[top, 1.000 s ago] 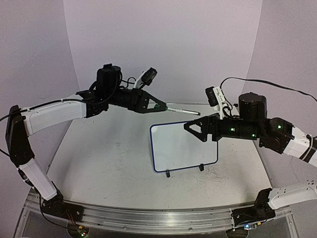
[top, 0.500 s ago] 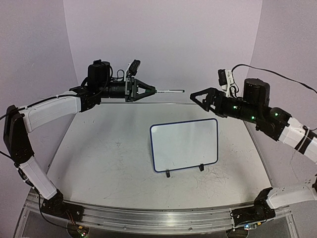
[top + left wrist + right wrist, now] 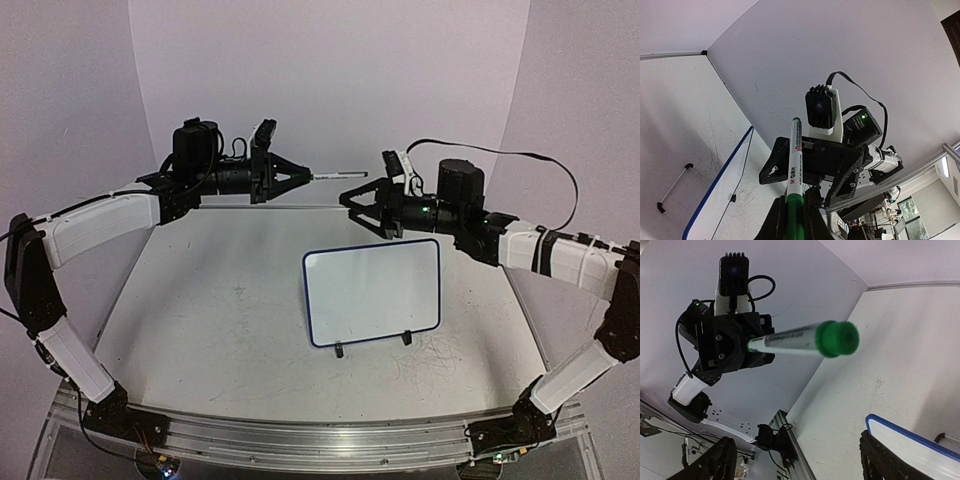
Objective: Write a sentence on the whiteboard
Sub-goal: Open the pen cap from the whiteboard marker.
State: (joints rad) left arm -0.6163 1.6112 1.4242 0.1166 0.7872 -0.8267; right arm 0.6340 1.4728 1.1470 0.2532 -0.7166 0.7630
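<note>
The whiteboard stands on its two black clip feet at the table's middle, blue-framed, and its white face shows no sentence. The board's edge also shows in the left wrist view, and a corner of the board in the right wrist view. My left gripper is shut on a marker with a white barrel and holds it level, pointing right. The left wrist view shows the marker clamped at its green end by the left gripper. My right gripper faces it, open, just short of its tip. The marker's green cap hangs ahead of the right gripper, apart from it.
Both grippers hover above the table's far side, behind the board. The white tabletop carries faint grey scribbles. Lilac walls close the back and sides, and an aluminium rail runs along the near edge.
My left gripper brought the marker from a slight tilt to a level pose at the back. My right gripper left the board's face, rose, and swung left to face the marker's tip.
</note>
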